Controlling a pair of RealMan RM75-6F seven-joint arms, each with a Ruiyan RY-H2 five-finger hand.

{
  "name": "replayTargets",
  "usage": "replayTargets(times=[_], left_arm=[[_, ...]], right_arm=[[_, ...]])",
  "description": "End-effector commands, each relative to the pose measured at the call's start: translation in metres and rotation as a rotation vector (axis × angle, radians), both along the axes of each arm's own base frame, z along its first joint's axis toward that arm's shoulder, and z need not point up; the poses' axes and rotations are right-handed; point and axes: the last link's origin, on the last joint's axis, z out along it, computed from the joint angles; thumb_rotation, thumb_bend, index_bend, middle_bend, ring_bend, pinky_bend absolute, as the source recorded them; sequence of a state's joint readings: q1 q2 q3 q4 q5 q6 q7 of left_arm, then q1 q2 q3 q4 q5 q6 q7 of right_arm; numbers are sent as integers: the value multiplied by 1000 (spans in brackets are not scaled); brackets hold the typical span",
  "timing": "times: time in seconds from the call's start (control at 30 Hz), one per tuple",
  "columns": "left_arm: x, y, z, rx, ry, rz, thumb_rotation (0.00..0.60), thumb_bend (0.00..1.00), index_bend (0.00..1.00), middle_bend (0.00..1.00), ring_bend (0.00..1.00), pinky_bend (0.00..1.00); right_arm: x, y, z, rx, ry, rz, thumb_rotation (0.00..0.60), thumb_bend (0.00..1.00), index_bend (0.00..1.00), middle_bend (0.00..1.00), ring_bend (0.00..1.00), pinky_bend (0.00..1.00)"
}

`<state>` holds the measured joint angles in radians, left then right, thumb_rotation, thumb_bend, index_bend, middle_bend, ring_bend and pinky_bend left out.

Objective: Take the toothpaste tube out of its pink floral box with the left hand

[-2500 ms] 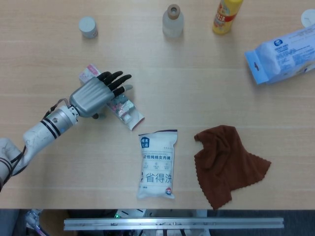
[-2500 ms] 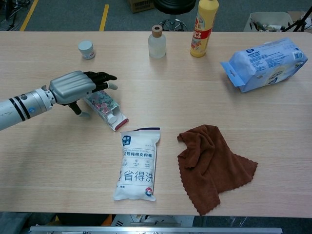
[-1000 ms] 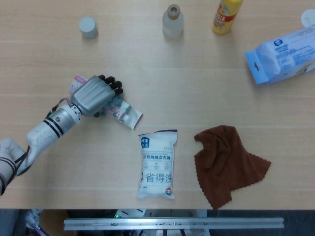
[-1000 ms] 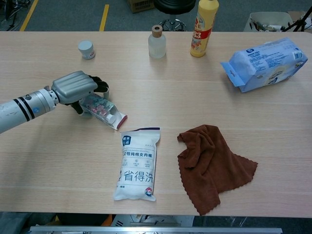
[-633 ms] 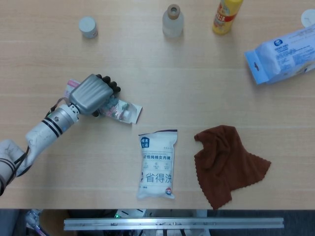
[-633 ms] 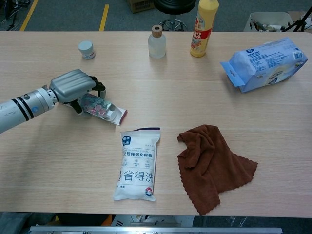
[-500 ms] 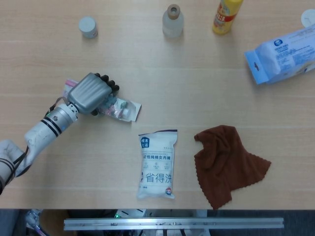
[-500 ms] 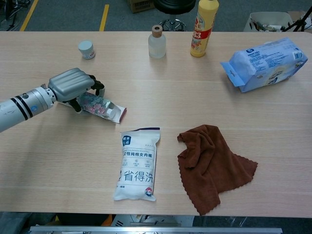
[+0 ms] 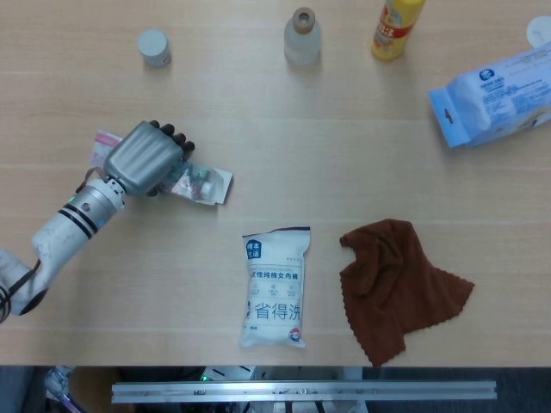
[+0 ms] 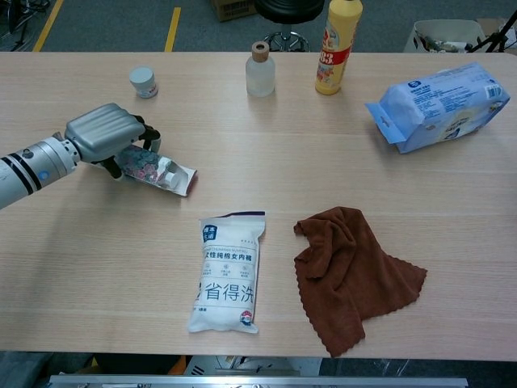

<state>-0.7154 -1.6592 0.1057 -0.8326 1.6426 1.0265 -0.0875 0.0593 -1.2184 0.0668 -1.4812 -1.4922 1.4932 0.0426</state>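
Observation:
The pink floral box (image 9: pixel 203 183) (image 10: pixel 164 172) is in my left hand (image 9: pixel 143 158) (image 10: pixel 103 134), which grips its middle with the fingers curled round it. The box points to the right, and its open end shows at the right tip. From the chest view it looks raised a little off the table. I can make out the white cap of the toothpaste tube inside the box. My right hand is in neither view.
A white pouch (image 9: pixel 275 287) lies near the table's front, with a brown cloth (image 9: pixel 398 285) to its right. Along the back stand a small white jar (image 9: pixel 154 46), a clear bottle (image 9: pixel 302 36) and a yellow bottle (image 9: pixel 395 27). A blue wipes pack (image 9: pixel 495 93) lies at the far right.
My left hand closed round the box, turned it from a diagonal lie to nearly level, and carried it to the left and slightly up.

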Motion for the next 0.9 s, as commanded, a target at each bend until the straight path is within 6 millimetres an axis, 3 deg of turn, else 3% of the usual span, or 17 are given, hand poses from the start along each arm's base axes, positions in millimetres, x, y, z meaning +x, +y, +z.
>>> replayTargets(times=[0.03, 0.47, 0.7, 0.9], left_arm=[[-1, 0, 14, 32, 30, 13, 600, 77, 525, 463, 393, 544], [1, -16, 67, 168, 166, 31, 600, 77, 529, 473, 398, 549], [-4, -35, 95, 267, 292, 6, 600, 77, 529, 474, 399, 551], [-10, -56, 108, 326, 416, -51, 600, 78, 532, 480, 399, 553]], right_arm=[[0, 0, 0, -1, -1, 0, 600, 197, 504, 419, 277, 401], [0, 0, 0, -5, -10, 3, 600, 198, 505, 420, 278, 401], [3, -6, -1, 3, -19, 21, 600, 197, 504, 420, 278, 401], [5, -21, -7, 38, -27, 48, 600, 198, 505, 420, 278, 401]])
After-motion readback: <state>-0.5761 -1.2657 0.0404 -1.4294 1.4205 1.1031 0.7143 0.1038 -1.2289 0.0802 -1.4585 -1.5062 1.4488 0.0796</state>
